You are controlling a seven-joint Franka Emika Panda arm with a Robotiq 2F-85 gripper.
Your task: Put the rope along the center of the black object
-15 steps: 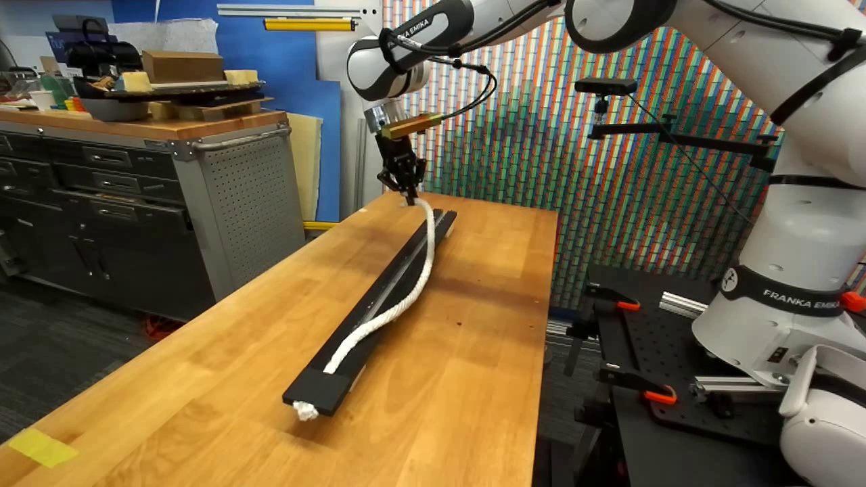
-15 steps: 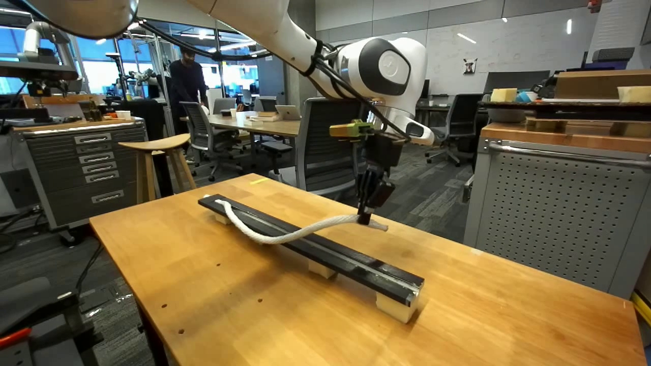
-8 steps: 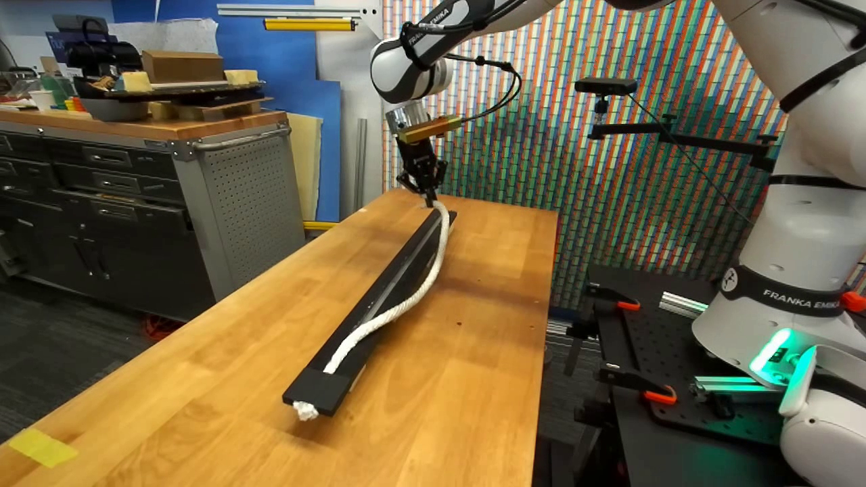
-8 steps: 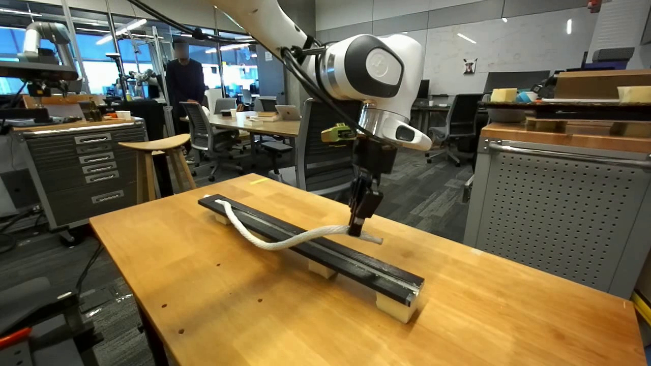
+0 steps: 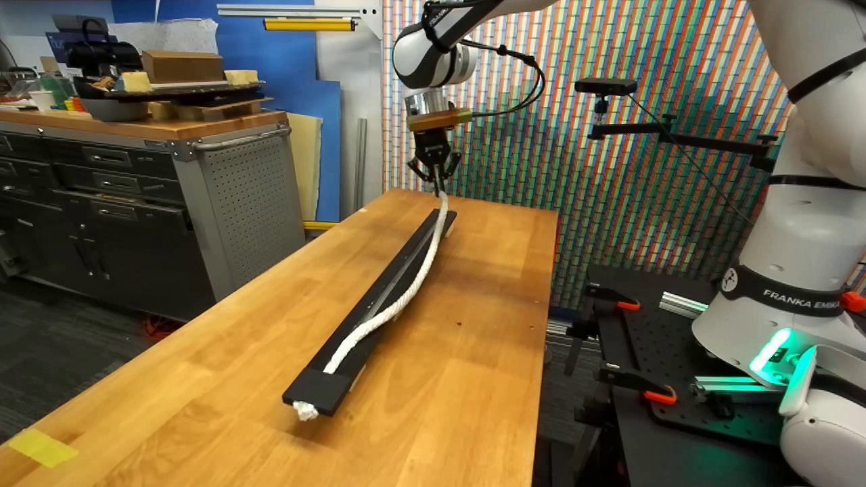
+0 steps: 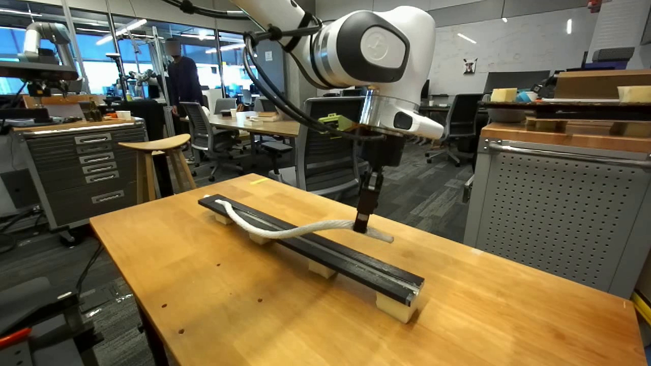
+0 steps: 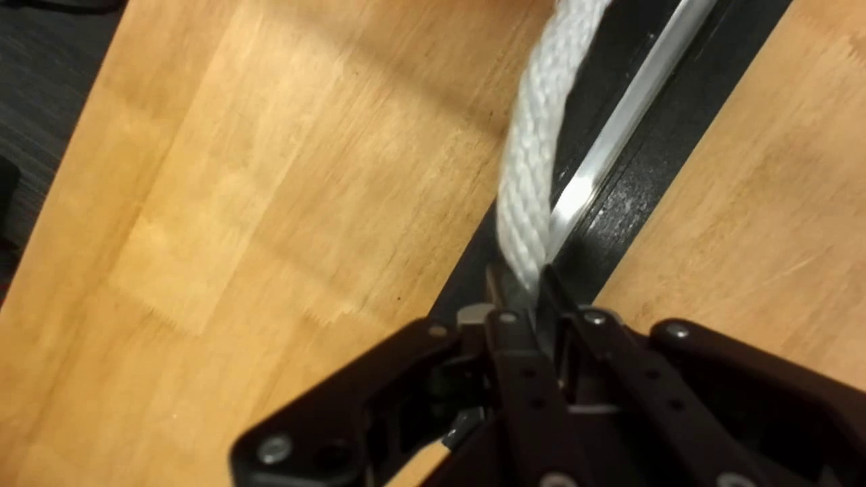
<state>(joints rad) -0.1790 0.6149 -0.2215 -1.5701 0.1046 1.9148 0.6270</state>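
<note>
Your fingers (image 6: 361, 223) clamp the white rope (image 7: 531, 155) just short of its free end, above the black bar (image 6: 356, 268).

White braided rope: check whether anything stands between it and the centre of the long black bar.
Nothing visible does. The black two-finger gripper holds the white braided rope near its loose end, and the long black bar shows its silvery centre strip alongside.
</note>
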